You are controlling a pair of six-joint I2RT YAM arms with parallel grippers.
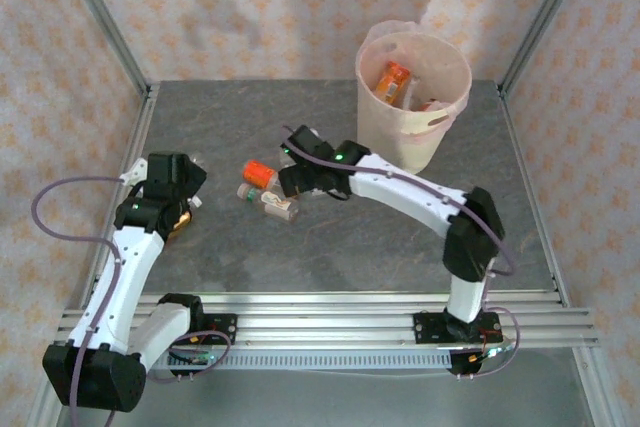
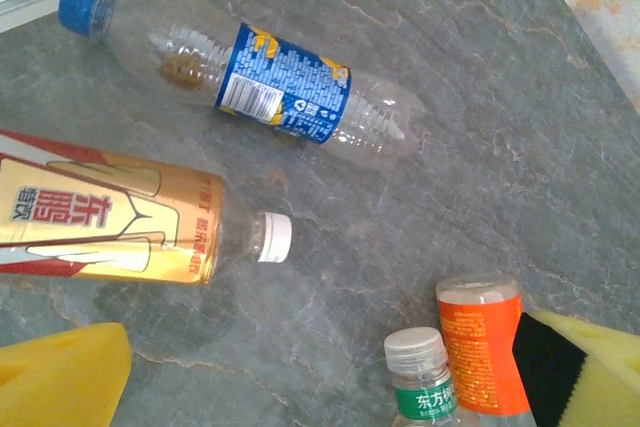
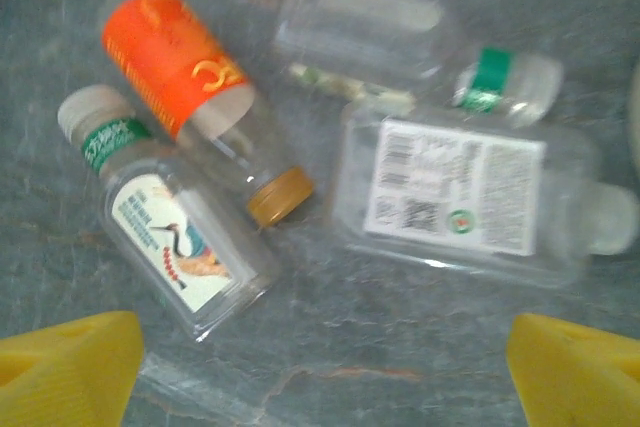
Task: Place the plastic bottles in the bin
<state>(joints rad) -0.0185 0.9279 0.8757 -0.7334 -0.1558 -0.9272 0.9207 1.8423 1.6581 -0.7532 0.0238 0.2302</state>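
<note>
The cream-white bin (image 1: 432, 127) stands at the back right with bottles (image 1: 392, 78) inside it. My right gripper (image 3: 320, 377) hovers open over a cluster of plastic bottles lying on the table: an orange-labelled one with a gold cap (image 3: 190, 87), a crane-labelled one (image 3: 170, 237) and a clear white-labelled one (image 3: 460, 197). Only bare table lies between its yellow fingertips (image 3: 65, 367). My left gripper (image 2: 320, 377) is open at the left side. Below it lie a blue-labelled bottle (image 2: 280, 87) and a gold-labelled bottle (image 2: 110, 222). A green-labelled (image 2: 425, 387) and an orange-labelled bottle (image 2: 482, 347) lie by its right finger.
Metal frame posts (image 1: 100, 17) and patterned walls enclose the grey table (image 1: 340, 257). A ridged rail (image 1: 330, 312) runs along the near edge by the arm bases. The right arm (image 1: 420, 197) stretches across the table's middle.
</note>
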